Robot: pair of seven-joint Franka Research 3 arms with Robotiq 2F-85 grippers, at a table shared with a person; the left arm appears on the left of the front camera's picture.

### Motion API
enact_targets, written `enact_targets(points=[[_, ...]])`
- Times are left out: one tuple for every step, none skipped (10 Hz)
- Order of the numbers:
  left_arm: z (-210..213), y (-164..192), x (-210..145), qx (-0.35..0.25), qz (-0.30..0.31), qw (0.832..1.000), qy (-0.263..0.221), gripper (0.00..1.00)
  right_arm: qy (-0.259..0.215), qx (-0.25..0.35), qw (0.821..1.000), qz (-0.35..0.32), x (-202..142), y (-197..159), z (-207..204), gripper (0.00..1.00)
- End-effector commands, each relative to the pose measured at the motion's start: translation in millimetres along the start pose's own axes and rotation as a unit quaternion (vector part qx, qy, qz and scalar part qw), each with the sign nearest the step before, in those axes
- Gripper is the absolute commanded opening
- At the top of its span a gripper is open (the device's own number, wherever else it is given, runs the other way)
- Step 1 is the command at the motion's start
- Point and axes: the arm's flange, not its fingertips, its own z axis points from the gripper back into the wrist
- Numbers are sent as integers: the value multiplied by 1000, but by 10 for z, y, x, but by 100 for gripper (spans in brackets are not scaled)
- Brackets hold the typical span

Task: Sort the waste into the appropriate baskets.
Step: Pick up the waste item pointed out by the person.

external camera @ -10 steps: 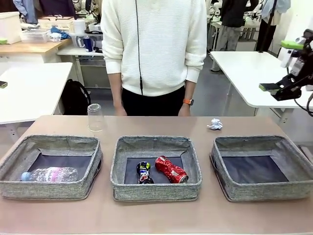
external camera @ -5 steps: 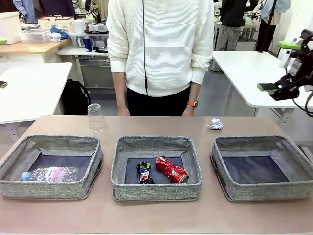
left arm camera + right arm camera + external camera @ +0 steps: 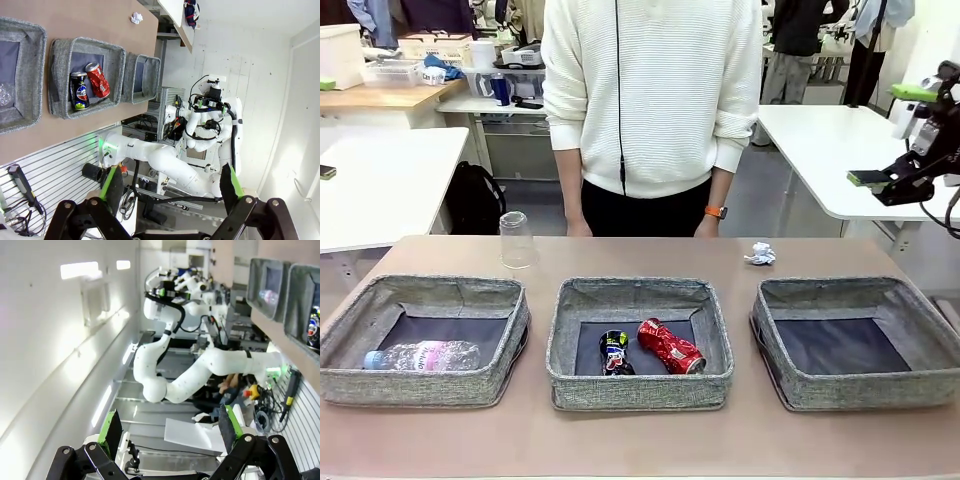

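Note:
Three grey woven baskets stand in a row: left [image 3: 425, 300], middle [image 3: 638, 296] and right [image 3: 860, 295]. The clear bottle [image 3: 422, 355] lies in the left one. A crushed dark can [image 3: 613, 352] and a crushed red can [image 3: 670, 346] lie in the middle one [image 3: 112, 55]. The right basket holds nothing. An upturned clear cup [image 3: 514, 240] and a crumpled paper ball [image 3: 759, 254] sit on the table behind the baskets. My right gripper [image 3: 893, 135] hangs open, high off the table's right end. My left gripper [image 3: 170, 187] is open and holds nothing, as is the right [image 3: 168, 430].
A person in a white sweater [image 3: 645, 100] stands at the far edge of the table [image 3: 640, 445], hands down behind it. White tables stand behind on both sides. Each wrist view looks across at the other white arm [image 3: 200, 125], [image 3: 165, 365].
The person has shifted a little to the right. The waste and baskets lie as before, and both grippers stay open.

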Motion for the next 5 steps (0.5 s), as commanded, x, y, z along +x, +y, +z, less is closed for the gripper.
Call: enact_targets(points=[[25, 3, -14, 3, -9, 1000, 4, 100, 4, 0, 1000, 1, -26, 22, 2, 100], [25, 3, -14, 3, -9, 1000, 4, 100, 4, 0, 1000, 1, -26, 22, 2, 100], [25, 3, -14, 3, -9, 1000, 4, 100, 4, 0, 1000, 1, -26, 22, 2, 100], [25, 3, -14, 3, -9, 1000, 4, 100, 4, 0, 1000, 1, -26, 22, 2, 100], [25, 3, -14, 3, -9, 1000, 4, 100, 4, 0, 1000, 1, -26, 22, 2, 100]])
